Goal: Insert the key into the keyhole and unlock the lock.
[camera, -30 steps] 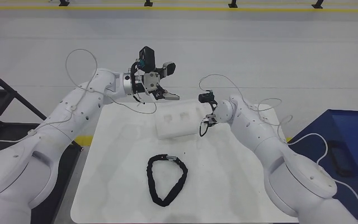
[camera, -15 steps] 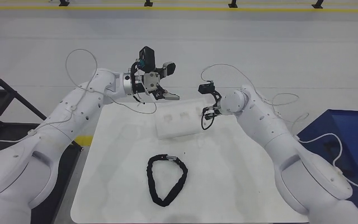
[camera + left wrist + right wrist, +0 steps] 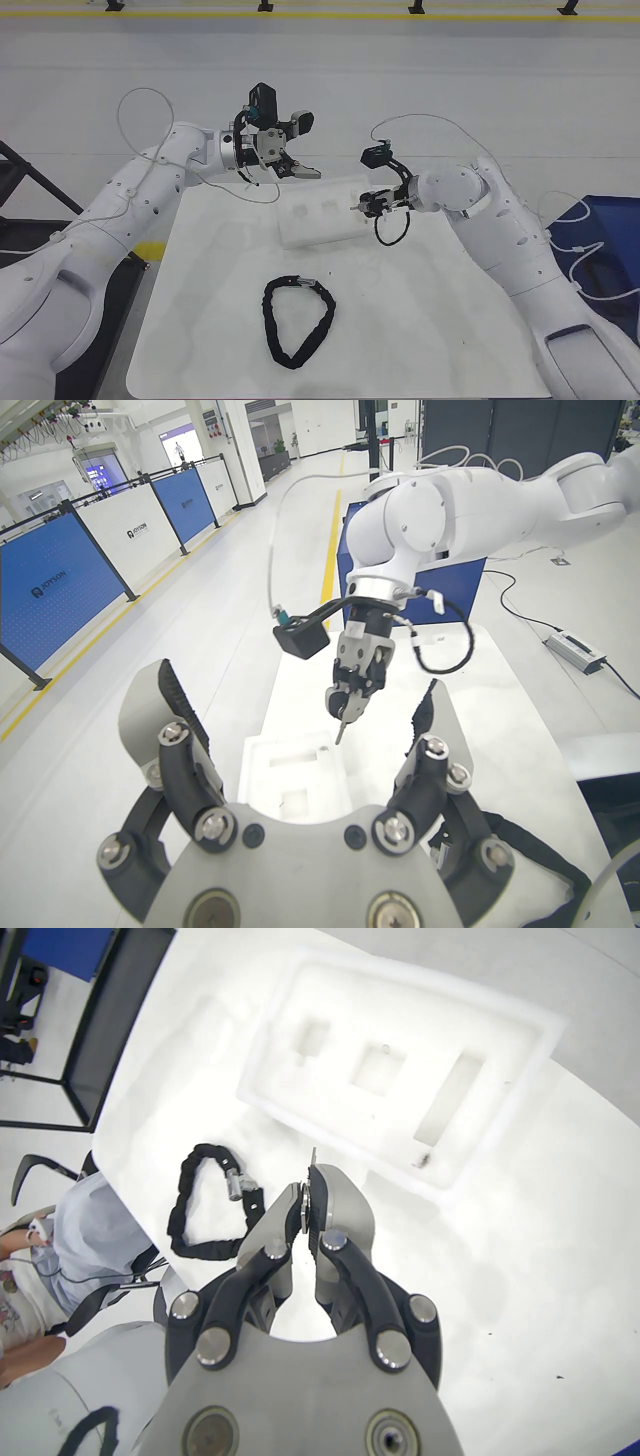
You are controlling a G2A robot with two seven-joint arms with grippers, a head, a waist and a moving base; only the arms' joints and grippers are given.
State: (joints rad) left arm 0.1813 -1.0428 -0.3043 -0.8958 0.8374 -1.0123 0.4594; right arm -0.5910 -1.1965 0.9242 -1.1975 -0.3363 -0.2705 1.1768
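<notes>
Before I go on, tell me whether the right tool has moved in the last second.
Yes. In the top view the right tool, shut on the key, has lifted and tilted at the tray's right end.

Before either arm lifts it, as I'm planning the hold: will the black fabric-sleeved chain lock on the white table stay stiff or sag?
The black fabric-sleeved chain lock probably sags: it lies in a slack, uneven loop. Likely heavy for its size, if the sleeve covers metal links. Its metal cylinder end may swing when lifted.
</notes>
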